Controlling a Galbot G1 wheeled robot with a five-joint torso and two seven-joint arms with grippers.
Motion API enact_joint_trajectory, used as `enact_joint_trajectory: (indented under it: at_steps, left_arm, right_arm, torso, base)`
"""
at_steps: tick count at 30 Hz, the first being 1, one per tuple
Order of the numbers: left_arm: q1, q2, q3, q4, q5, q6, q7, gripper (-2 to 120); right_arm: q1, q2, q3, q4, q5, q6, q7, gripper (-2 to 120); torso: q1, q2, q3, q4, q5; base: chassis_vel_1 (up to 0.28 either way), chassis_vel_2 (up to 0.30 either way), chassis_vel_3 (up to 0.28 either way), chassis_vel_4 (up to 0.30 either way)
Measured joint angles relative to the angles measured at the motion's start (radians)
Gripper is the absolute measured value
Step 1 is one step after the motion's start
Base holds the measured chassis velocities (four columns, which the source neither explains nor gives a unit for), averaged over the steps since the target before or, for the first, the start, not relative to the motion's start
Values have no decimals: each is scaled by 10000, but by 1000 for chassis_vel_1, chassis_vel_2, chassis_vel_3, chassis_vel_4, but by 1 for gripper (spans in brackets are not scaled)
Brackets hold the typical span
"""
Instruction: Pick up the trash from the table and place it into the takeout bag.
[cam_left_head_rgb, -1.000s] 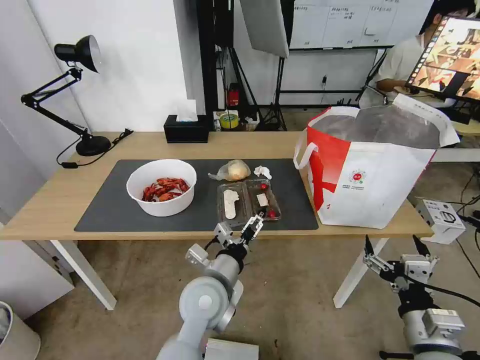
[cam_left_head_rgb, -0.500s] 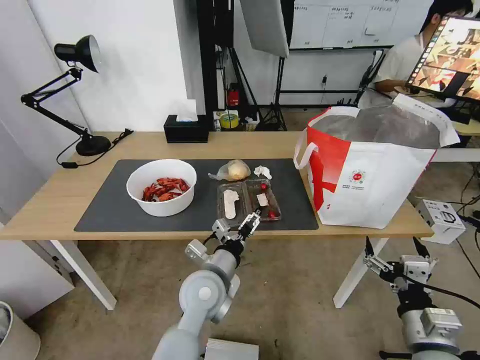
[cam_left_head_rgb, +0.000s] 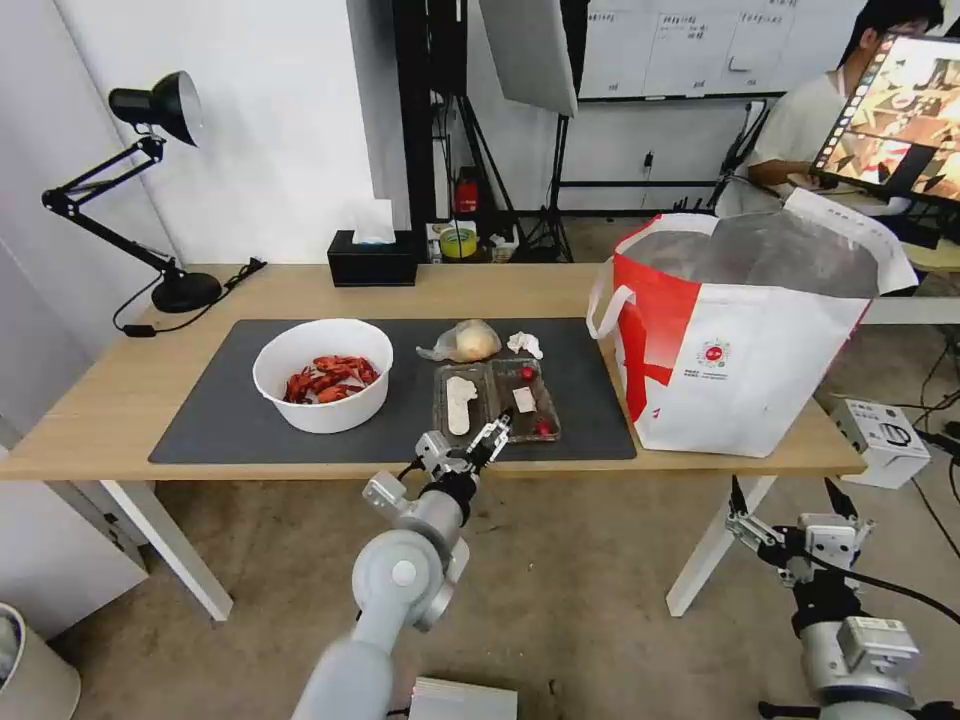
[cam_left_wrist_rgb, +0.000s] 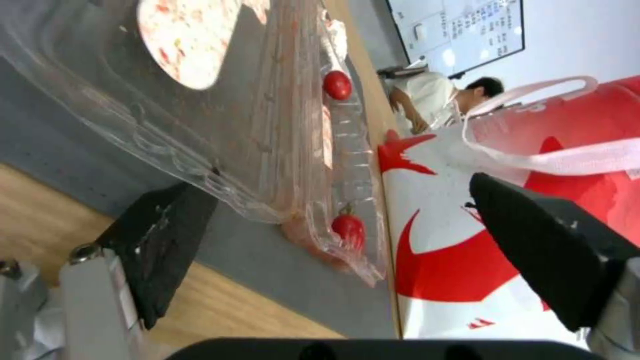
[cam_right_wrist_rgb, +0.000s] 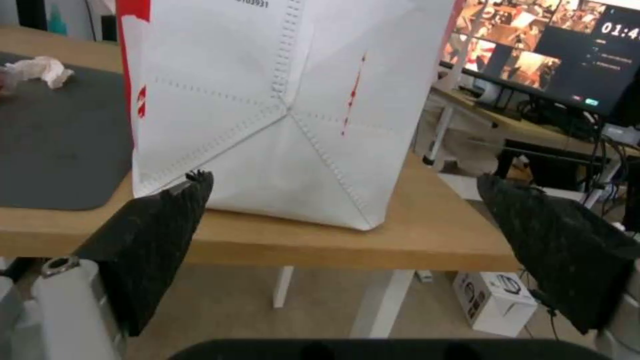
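On the long light-wood tabletop (cam_left_head_rgb: 120, 400) lies a large dark grey rectangular mat (cam_left_head_rgb: 230, 420), and on it the trash sits spread out: a white round bowl of red crayfish (cam_left_head_rgb: 322, 374) toward the robot's left, a clear plastic bag holding a beige lump (cam_left_head_rgb: 465, 341) farther back, a crumpled white tissue (cam_left_head_rgb: 526, 344) just beside that bag, and a clear plastic clamshell tray with cherry tomatoes (cam_left_head_rgb: 495, 400) at the mat's near edge. The left gripper (cam_left_head_rgb: 487, 443) reaches up to the near rim of this tray, its jaws spread, one black finger (cam_left_wrist_rgb: 163, 240) low beside the tray's edge and the other well off to the side; the wrist view does not show them touching the plastic. The large boxy white takeout bag with red side panels and silver foil lining (cam_left_head_rgb: 745, 345) stands open at the tabletop's right end. The right gripper (cam_left_head_rgb: 787, 495) hangs in front of the tabletop's edge near the bag, jaws spread wide.
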Motion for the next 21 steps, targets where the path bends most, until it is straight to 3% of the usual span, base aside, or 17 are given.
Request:
enact_joint_trajectory:
  at_steps: [16, 21]
  left_arm:
    - [-131, 361, -137, -352, 93, 31, 83, 100]
    - [-568, 863, -79, -236, 410, 60, 376, 100]
  right_arm:
    - [89, 43, -73, -222, 1, 66, -27, 100]
    - [92, 86, -81, -248, 8, 71, -29, 100]
  torso:
    - [0, 0, 0, 0, 0]
    - [0, 0, 0, 0, -1]
  base:
    - [0, 0, 0, 0]
    - [0, 0, 0, 0]
